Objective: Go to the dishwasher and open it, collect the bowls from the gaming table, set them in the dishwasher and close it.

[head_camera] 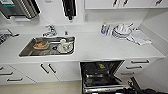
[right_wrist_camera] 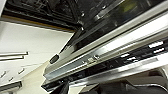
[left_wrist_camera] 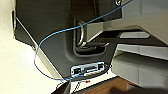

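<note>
The right arm's fingers cannot be made out, so whether they stand apart or together cannot be told; the dark right arm (head_camera: 140,88) reaches in low, just beside the outer edge of the lowered door. The left arm's fingers are likewise not discernible in the left wrist view, where a thin blue cable (left_wrist_camera: 50,37) loops across dark robot housing above a pale floor.

The built-in dishwasher with a brushed steel front and dark interior (head_camera: 101,75) sits under the white countertop (head_camera: 100,47), below its front edge towards the right end, with its door folded down and open. Inside, against the back, something yellow-green (head_camera: 101,66) shows, too blurred to identify. In the right wrist view the steel edge of the door (right_wrist_camera: 105,55) runs close across, with the dark cavity behind it.

A stainless steel sink (head_camera: 47,46) is set into the countertop's left part, holding white crockery and a brownish dish. At the back right corner stand a stack of white dishes (head_camera: 121,31) and a folded white cloth (head_camera: 139,37). White drawers with dark bar handles (head_camera: 138,66) flank the dishwasher's right side.
</note>
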